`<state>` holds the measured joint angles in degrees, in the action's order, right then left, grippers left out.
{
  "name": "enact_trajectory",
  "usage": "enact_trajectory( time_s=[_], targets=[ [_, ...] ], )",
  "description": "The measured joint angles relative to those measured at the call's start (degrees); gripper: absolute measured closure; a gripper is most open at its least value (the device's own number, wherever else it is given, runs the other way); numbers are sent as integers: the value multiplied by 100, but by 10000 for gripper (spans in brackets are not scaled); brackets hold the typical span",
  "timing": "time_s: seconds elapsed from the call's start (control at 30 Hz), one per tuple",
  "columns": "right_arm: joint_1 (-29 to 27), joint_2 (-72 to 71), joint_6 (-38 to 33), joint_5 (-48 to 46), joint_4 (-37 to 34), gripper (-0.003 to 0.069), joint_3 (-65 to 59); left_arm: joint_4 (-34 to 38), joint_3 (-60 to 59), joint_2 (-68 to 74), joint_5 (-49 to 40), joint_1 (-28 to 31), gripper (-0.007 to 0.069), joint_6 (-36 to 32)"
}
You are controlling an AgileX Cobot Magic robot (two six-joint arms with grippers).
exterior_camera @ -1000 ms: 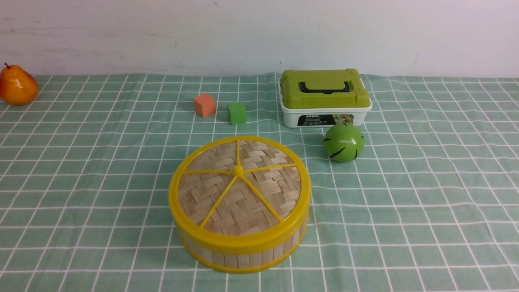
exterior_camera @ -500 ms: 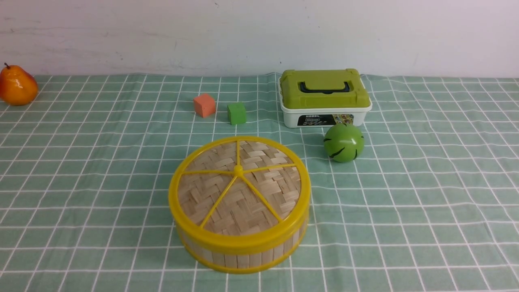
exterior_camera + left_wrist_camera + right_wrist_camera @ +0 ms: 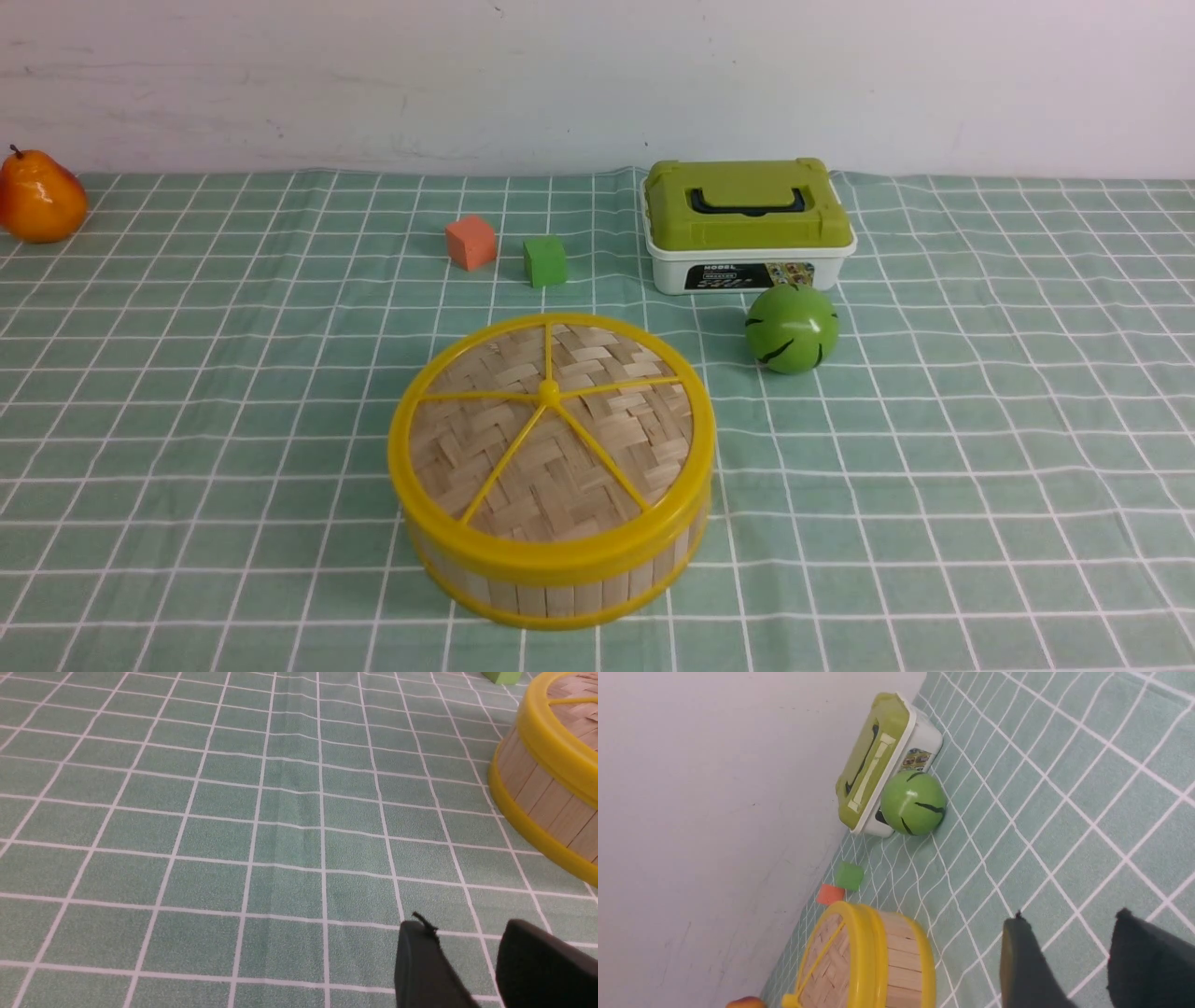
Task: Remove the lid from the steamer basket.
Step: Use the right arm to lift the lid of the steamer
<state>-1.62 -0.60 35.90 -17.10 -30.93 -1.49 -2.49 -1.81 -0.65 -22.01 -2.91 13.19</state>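
The lid (image 3: 551,439), a woven tan disc with a yellow rim, spokes and centre knob, sits flat on the steamer basket (image 3: 560,586) in the front middle of the table. Both also show in the left wrist view, lid (image 3: 556,737) on basket (image 3: 537,793), and in the right wrist view, lid (image 3: 859,956) on basket (image 3: 903,961). No arm shows in the front view. My left gripper (image 3: 465,931) is open and empty over bare cloth, apart from the basket. My right gripper (image 3: 1069,924) is open and empty over bare cloth, apart from the basket.
A white box with an olive-green top (image 3: 747,219) stands at the back, a green ball (image 3: 792,329) in front of it. An orange cube (image 3: 470,242) and a green cube (image 3: 545,260) lie behind the basket. An orange pear (image 3: 39,198) is far left. A wall bounds the back.
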Motion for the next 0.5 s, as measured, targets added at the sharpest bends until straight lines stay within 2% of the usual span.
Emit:
enact_trajectory(
  time_s=[0.23, 0.33, 0.4, 0.5],
  targets=[
    [0, 0, -118, 231, 282, 418, 0, 0, 0, 0, 0, 0, 386, 0],
    [0, 0, -628, 225, 337, 428, 48, 0, 0, 0, 0, 0, 386, 0],
    [0, 124, -1364, -206, 448, 482, 522, 0, 0, 0, 0, 0, 386, 0],
    [0, 760, -2448, -1099, 766, 602, 1466, 0, 0, 0, 0, 0, 386, 0]
  ],
)
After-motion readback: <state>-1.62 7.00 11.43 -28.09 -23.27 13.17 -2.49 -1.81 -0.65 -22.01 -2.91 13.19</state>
